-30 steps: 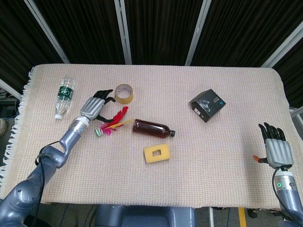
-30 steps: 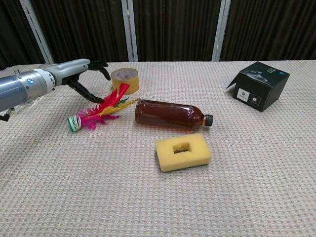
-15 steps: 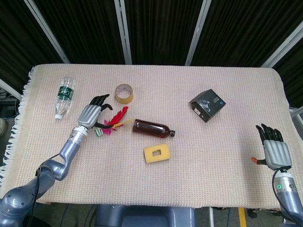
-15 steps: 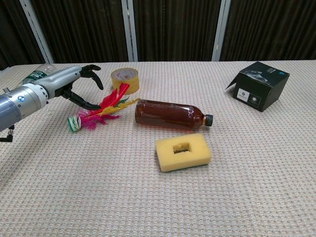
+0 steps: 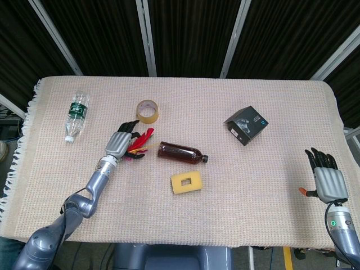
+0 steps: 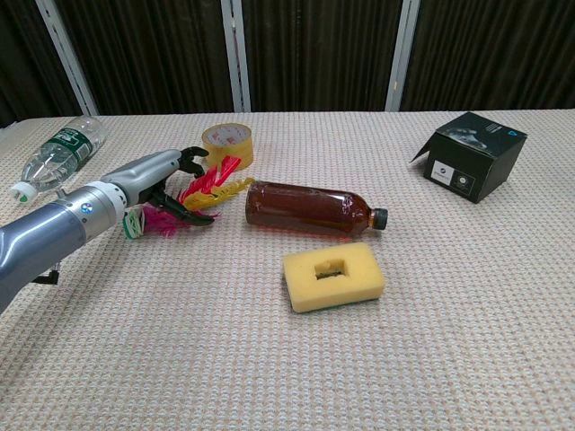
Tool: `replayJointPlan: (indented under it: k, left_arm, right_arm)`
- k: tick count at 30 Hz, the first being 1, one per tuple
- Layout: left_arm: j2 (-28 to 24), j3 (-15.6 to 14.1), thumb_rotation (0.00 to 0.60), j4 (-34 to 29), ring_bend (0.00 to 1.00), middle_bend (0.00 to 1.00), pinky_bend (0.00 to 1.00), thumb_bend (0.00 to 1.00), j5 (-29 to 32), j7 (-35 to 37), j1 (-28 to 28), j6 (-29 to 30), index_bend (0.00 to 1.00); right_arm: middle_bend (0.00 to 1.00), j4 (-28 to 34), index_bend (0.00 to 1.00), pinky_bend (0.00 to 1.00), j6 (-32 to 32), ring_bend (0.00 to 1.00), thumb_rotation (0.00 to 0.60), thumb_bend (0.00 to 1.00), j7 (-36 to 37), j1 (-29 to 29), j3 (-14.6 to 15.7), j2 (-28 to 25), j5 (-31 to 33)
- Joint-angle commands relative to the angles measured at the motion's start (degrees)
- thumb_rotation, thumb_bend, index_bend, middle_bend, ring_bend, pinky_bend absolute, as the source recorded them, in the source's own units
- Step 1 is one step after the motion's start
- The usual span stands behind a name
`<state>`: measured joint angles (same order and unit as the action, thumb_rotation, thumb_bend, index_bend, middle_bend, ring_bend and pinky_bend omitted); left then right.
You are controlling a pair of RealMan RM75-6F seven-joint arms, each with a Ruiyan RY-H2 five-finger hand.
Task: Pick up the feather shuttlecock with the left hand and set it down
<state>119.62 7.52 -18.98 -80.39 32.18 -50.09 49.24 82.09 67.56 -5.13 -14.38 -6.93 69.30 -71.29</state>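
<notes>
The feather shuttlecock (image 5: 141,144) (image 6: 208,185) lies on the table cloth, its red, pink and yellow feathers pointing toward the tape roll and its green-white base (image 6: 134,224) near my wrist. My left hand (image 5: 119,143) (image 6: 158,181) is low over it, palm down. The fingers reach over the feathers and the thumb lies on the near side, still apart, not clamped. In the head view the hand hides the base. My right hand (image 5: 325,178) hovers at the table's front right edge, fingers straight and spread, holding nothing.
A brown bottle (image 5: 180,152) (image 6: 307,207) lies just right of the feathers. The yellow tape roll (image 5: 147,111) (image 6: 226,144) sits behind them. Also on the table are a yellow sponge (image 5: 187,183) (image 6: 333,275), a black box (image 5: 246,125) (image 6: 472,166) and a clear water bottle (image 5: 77,114) (image 6: 56,162).
My left hand has moved right and down from beside the tape roll onto the shuttlecock, now straddling it. The shuttlecock has barely shifted. The right hand is nearly still.
</notes>
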Motion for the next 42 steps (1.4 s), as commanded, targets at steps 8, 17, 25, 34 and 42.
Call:
replayJointPlan:
  k: [8, 17, 25, 34, 42]
  left_arm:
    - [4.24, 1.25, 0.501, 5.07, 0.00, 0.01, 0.00, 0.23, -0.26, 5.74, -1.74, 3.51, 0.70]
    - [3.89, 1.69, 0.508, 3.78, 0.00, 0.05, 0.00, 0.29, -0.52, 11.88, -0.50, 8.83, 0.75]
    - [-1.71, -4.61, 0.506, -2.33, 0.00, 0.06, 0.00, 0.27, -6.58, 17.25, 8.44, 22.61, 0.69]
    - [-9.34, -8.29, 0.501, -13.63, 0.00, 0.05, 0.00, 0.22, -10.69, 16.56, 13.39, 31.03, 0.61]
    - [-16.21, -10.26, 0.503, -21.18, 0.00, 0.02, 0.00, 0.19, -11.94, 9.75, 18.51, 35.60, 0.50]
  right_arm:
    - [0.00, -0.70, 0.00, 0.00, -1.09, 0.00, 0.600, 0.07, 0.07, -0.36, 0.02, 0.22, 0.61]
    - [0.00, -0.70, 0.00, 0.00, -1.17, 0.00, 0.600, 0.07, -0.13, -0.50, -0.01, 0.35, 0.72]
    - [0.00, -0.14, 0.00, 0.00, -0.26, 0.00, 0.600, 0.07, -0.46, -0.18, 0.11, 0.27, 0.37]
    - [0.00, 0.87, 0.00, 0.00, 0.70, 0.00, 0.600, 0.07, -2.02, 0.05, 0.60, 0.50, -0.36]
    - [0.00, 1.27, 0.00, 0.00, 1.72, 0.00, 0.600, 0.07, -1.81, 0.68, 0.64, 0.00, -0.55]
